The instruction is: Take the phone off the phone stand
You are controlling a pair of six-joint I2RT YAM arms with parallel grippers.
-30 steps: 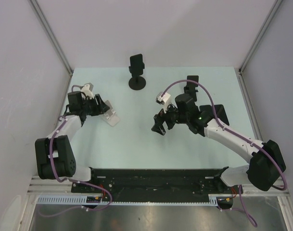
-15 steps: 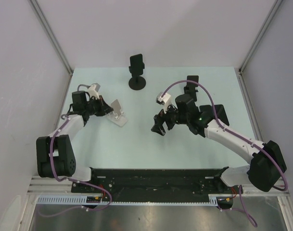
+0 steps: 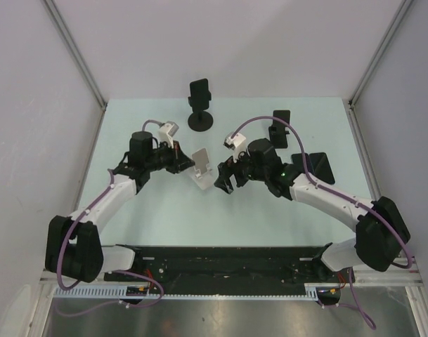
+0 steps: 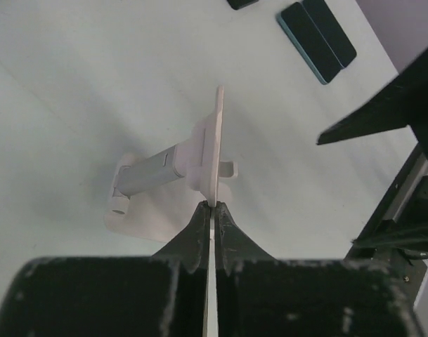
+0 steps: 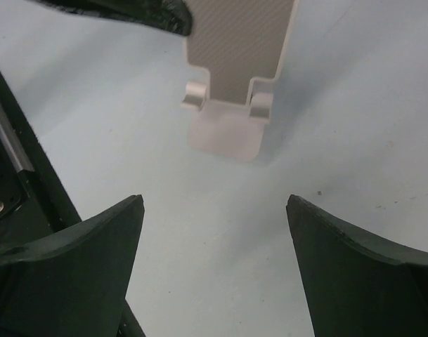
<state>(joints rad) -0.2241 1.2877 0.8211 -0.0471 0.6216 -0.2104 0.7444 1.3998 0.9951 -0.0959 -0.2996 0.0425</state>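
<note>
A white phone stand (image 3: pixel 202 168) is held up above mid-table, its grey patterned plate (image 5: pixel 236 45) facing my right gripper, with nothing on its two hooks. My left gripper (image 4: pixel 212 205) is shut on the left edge of that plate (image 4: pixel 216 151), reaching in from the left (image 3: pixel 182 163). Just right of the stand, my right gripper (image 3: pixel 224 179) is open and empty, its jaws spread wide (image 5: pixel 215 200) and short of the stand's foot (image 5: pixel 224 137). A black phone (image 3: pixel 199 91) stands upright in a black stand (image 3: pixel 200 121) at the back. Another dark phone sits in a second black stand (image 3: pixel 280 126) at the back right.
Dark flat phones (image 3: pixel 319 167) lie on the table behind my right arm and also show in the left wrist view (image 4: pixel 315 31). The black rail (image 3: pixel 228 260) runs along the near edge. Grey walls close in both sides.
My left gripper closed on the white stand's plate and moved it right toward the table's centre. My right gripper shifted slightly left toward it, still open.
</note>
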